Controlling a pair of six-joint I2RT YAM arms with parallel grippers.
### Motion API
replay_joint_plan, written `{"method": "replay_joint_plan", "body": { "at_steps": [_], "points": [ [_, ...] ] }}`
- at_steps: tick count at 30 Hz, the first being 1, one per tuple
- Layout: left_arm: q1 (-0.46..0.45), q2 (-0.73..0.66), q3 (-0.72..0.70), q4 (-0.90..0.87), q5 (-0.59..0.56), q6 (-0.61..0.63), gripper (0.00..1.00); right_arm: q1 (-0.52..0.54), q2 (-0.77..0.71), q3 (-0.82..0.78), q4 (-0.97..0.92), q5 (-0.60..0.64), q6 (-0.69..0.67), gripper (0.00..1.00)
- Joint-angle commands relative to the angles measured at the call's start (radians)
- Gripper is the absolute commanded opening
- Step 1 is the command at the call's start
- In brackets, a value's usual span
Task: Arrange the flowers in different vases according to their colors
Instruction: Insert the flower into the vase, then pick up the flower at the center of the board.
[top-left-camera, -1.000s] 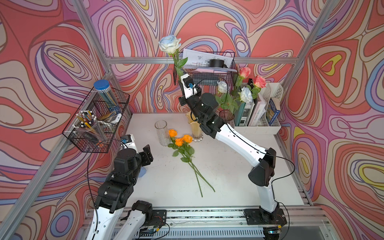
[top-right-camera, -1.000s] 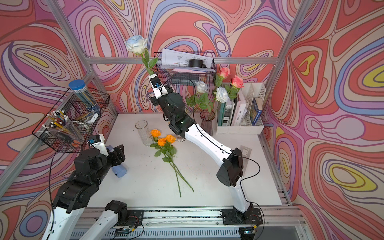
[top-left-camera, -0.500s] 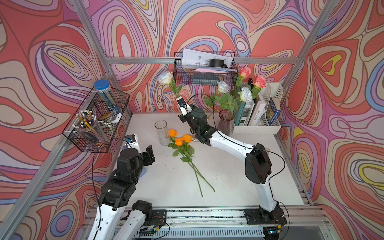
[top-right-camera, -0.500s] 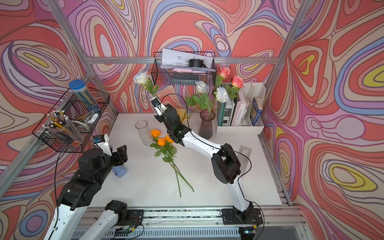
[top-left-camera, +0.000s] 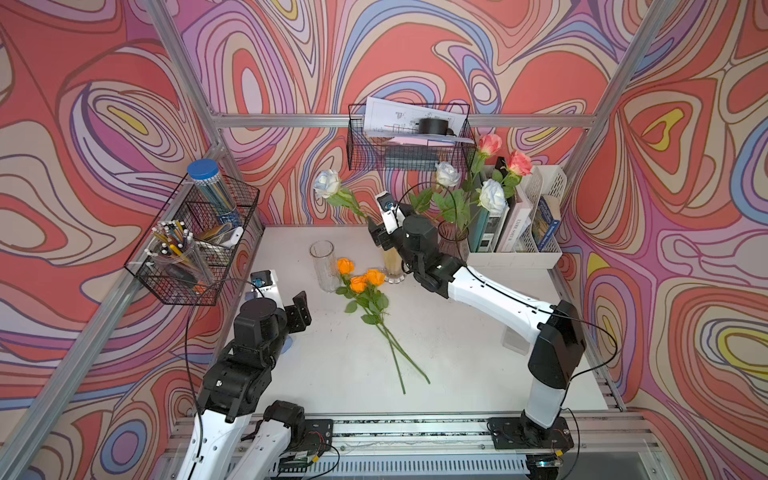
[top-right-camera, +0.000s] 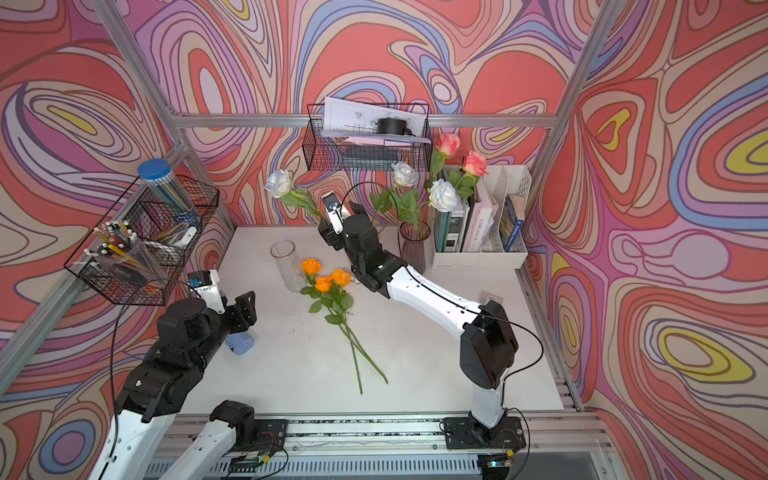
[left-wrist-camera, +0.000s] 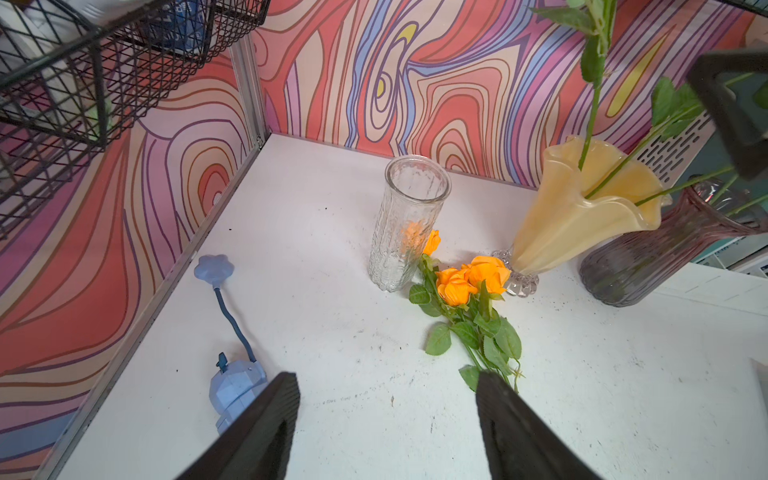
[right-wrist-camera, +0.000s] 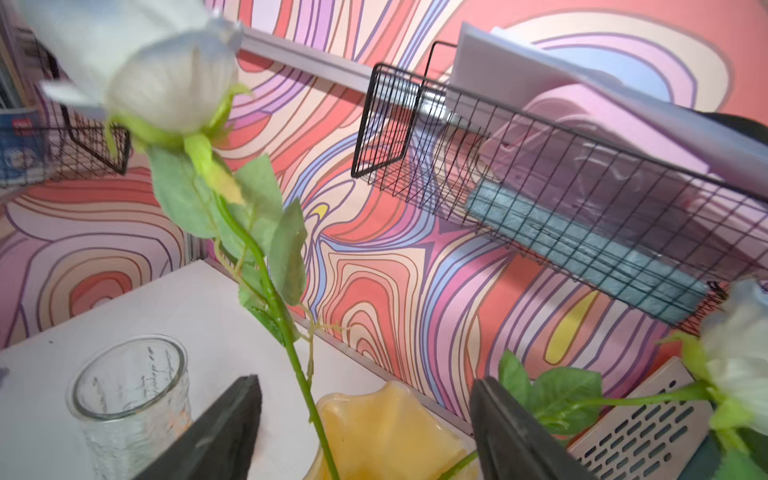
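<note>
Swirl-patterned walls (top-left-camera: 415, 54) box in the white table (top-left-camera: 457, 353). At its back the pale white rose (top-left-camera: 327, 184) now stands with its stem down in the creamy yellow ruffled vase (left-wrist-camera: 582, 216), its head leaning out toward the corner. A second ago this rose was clamped and held high above the vases. Since then the right gripper (right-wrist-camera: 365, 386) has brought it down and let go, and its jaws stand wide on either side of the stem without touching it. Three stems enter the yellow vase in the left wrist view, so the white group looks complete.

Just beside it, the smoky purple vase (top-left-camera: 453, 241) appears to carry the two pink roses (top-left-camera: 490, 143). That leaves the three orange roses (top-left-camera: 359, 278), lying together on the table with their heads just beside the empty clear glass vase (top-left-camera: 324, 266), the only vase left for them. The left gripper (left-wrist-camera: 386, 378) hangs wide and empty over the near table, with a blue flower-shaped toy (left-wrist-camera: 237, 382) just beside one jaw. The next job, by my reckoning, is to lift the right arm clear without snagging leaves.
</note>
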Motion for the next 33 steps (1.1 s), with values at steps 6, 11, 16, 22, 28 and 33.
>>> {"method": "replay_joint_plan", "body": {
  "at_steps": [6,11,16,22,28,33],
  "points": [
    [0.004,0.022,-0.011,0.021,0.020,0.013,0.73,-0.004,-0.189,-0.147,-0.204,-0.056,0.160,0.84],
    [0.004,0.025,-0.020,0.025,0.028,0.008,0.73,0.002,-0.340,-0.325,-0.290,-0.238,0.253,0.80],
    [0.004,0.040,-0.019,0.022,0.034,0.003,0.73,0.148,-0.350,-0.412,-0.449,-0.207,0.249,0.75],
    [0.004,0.037,-0.021,0.018,0.031,0.002,0.73,0.253,-0.274,-0.485,-0.482,-0.188,0.319,0.53],
    [0.004,0.037,-0.021,0.012,0.032,0.002,0.73,0.296,-0.136,-0.434,-0.558,-0.232,0.361,0.48],
    [0.004,0.043,-0.021,0.014,0.038,0.000,0.73,0.295,0.009,-0.359,-0.616,-0.278,0.386,0.37]
  ]
}}
